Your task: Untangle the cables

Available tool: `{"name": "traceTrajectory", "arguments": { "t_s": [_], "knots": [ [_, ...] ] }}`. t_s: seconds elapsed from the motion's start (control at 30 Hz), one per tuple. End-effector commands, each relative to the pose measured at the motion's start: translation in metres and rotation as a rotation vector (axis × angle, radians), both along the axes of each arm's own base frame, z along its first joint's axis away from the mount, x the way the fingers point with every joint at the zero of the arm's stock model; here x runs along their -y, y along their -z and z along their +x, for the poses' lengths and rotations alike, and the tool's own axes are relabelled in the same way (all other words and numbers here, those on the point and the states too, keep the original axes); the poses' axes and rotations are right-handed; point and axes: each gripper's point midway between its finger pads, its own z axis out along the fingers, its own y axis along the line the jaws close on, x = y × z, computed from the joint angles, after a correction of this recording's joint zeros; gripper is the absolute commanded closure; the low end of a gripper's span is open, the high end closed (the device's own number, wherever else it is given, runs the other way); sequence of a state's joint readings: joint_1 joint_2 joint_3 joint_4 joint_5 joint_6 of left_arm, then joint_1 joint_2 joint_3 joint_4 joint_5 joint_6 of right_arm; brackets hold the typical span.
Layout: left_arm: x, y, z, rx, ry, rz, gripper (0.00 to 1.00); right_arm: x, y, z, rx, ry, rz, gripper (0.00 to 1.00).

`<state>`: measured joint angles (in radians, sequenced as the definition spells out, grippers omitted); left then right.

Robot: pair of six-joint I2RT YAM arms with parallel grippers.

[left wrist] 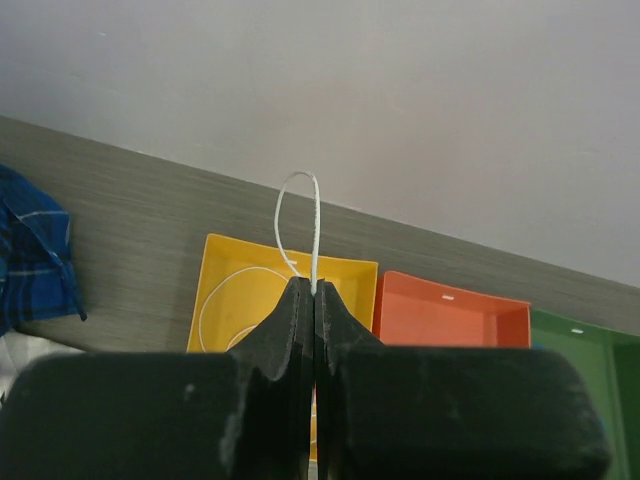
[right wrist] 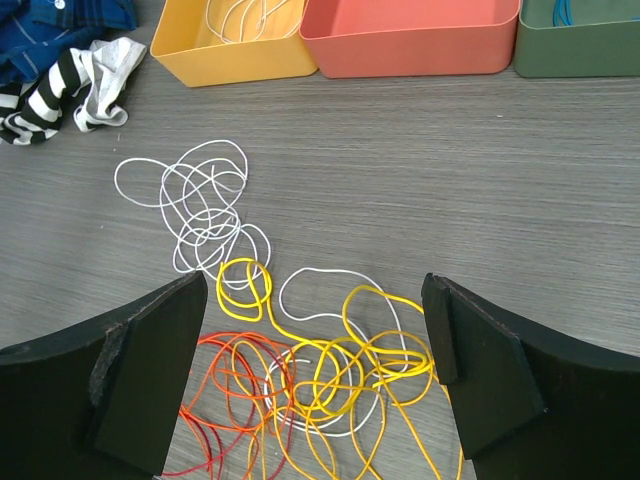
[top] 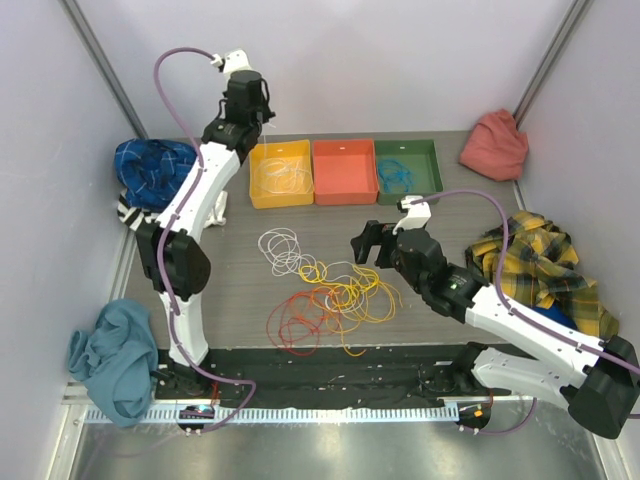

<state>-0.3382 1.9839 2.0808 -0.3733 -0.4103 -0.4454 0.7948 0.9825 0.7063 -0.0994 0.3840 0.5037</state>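
Note:
The cables lie tangled mid-table: a white coil (top: 283, 250) (right wrist: 205, 205), yellow loops (top: 352, 290) (right wrist: 350, 360) and orange and red loops (top: 295, 320) (right wrist: 225, 400), overlapping one another. Another white strand (right wrist: 330, 275) runs through the yellow loops. My right gripper (top: 362, 243) (right wrist: 314, 285) hangs open well above the table, its fingers apart and nothing between them. My left gripper (top: 258, 112) (left wrist: 315, 285) is raised high over the yellow bin (top: 254, 185) (left wrist: 215, 290), shut on a thin white cable (left wrist: 296, 215) that loops out past its tips.
More white cable (top: 280, 178) lies in the yellow bin. Beside it stand an orange bin (top: 344, 190) and a green bin (top: 432, 165) holding a blue cable (top: 393, 175). Clothes lie around: blue plaid (top: 150, 170), teal (top: 110, 360), red (top: 495, 145), yellow plaid (top: 540, 260).

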Motion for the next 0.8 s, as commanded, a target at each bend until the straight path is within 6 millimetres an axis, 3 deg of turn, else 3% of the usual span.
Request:
{"name": "traceTrajectory", "arguments": {
  "t_s": [0.0,0.17,0.23,0.27,0.3,0.37,0.43,0.5,0.6,0.63,0.7,0.73,0.77],
  "knots": [
    [0.001,-0.020,0.012,0.076,-0.009,-0.031,1.00,0.002,-0.007,0.002,0.024,0.019,0.022,0.01],
    [0.018,0.021,0.042,0.007,0.026,-0.001,0.99,0.007,-0.006,0.001,0.025,0.035,0.015,0.01],
    [0.024,0.022,0.047,0.004,0.049,-0.007,0.88,0.009,-0.007,0.001,0.028,0.041,0.003,0.01],
    [0.025,0.034,0.047,-0.030,0.053,0.004,0.80,0.011,-0.008,0.002,0.031,0.044,-0.004,0.01],
    [0.025,0.044,0.049,-0.052,0.051,0.009,0.60,0.013,-0.008,0.003,0.037,0.050,-0.014,0.01],
    [0.020,0.058,0.047,-0.085,0.030,0.027,0.37,0.015,-0.010,0.003,0.043,0.057,-0.019,0.01],
    [0.013,0.069,0.045,-0.113,0.000,0.043,0.00,0.016,-0.011,0.004,0.047,0.060,-0.022,0.01],
    [0.006,0.070,0.041,-0.133,-0.029,0.059,0.00,0.015,-0.011,0.003,0.048,0.057,-0.019,0.01],
    [-0.002,0.044,0.034,-0.090,-0.066,0.047,0.00,0.015,-0.015,0.003,0.054,0.058,-0.010,0.01],
    [-0.007,0.020,0.026,-0.048,-0.076,0.032,0.00,0.016,-0.018,0.003,0.062,0.062,-0.005,0.01],
    [-0.011,-0.005,0.015,-0.005,-0.086,0.009,0.00,0.018,-0.021,0.002,0.069,0.064,-0.004,0.01],
    [-0.015,-0.031,-0.002,0.036,-0.087,-0.032,0.00,0.019,-0.023,0.002,0.076,0.068,-0.002,0.01],
    [-0.015,-0.039,-0.011,0.044,-0.082,-0.045,0.00,0.020,-0.021,0.001,0.075,0.067,-0.006,0.01]
  ]
}}
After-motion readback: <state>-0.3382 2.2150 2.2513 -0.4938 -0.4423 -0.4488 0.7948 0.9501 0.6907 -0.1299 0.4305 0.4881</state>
